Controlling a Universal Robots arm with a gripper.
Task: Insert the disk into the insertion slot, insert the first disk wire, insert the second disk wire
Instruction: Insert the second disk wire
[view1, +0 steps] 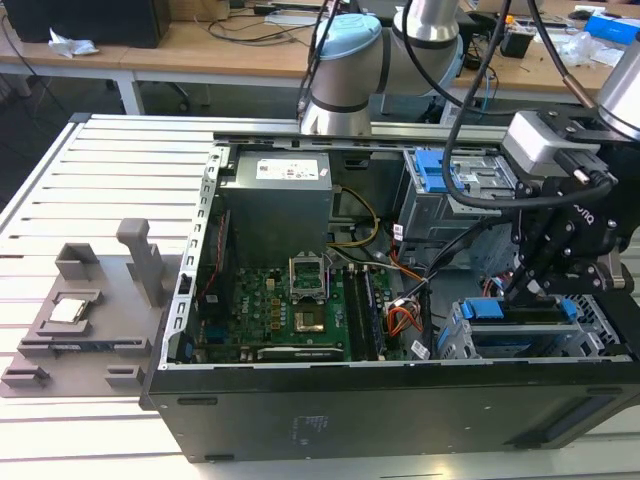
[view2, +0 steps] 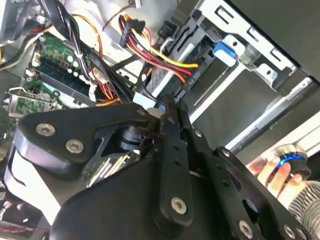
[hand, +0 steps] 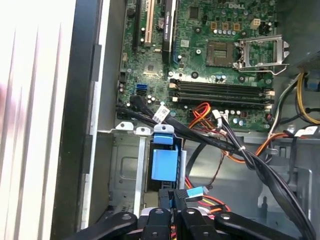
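Note:
The disk (view1: 520, 325) lies in the insertion slot of the grey drive cage (view1: 600, 335) at the case's near corner on the exterior view's right; its blue carrier tab (hand: 164, 164) faces the motherboard. My gripper (view1: 522, 290) hangs just above that end of the disk. In both wrist views its fingers (view2: 172, 135) stand pressed together on a flat, light-blue-ended wire connector (hand: 196, 191) that sticks out beside the fingertips. A black connector with red, yellow and orange wires (view2: 162, 80) sits right ahead of them at the disk's end.
Black cable bundles (hand: 240, 150) cross between the cage and the motherboard (view1: 300, 300). A taller cage with a blue latch (view1: 430, 170) stands behind. A hand (view2: 272, 172) with a striped sleeve rests outside the case. Grey fixtures (view1: 90, 320) lie on the slatted table.

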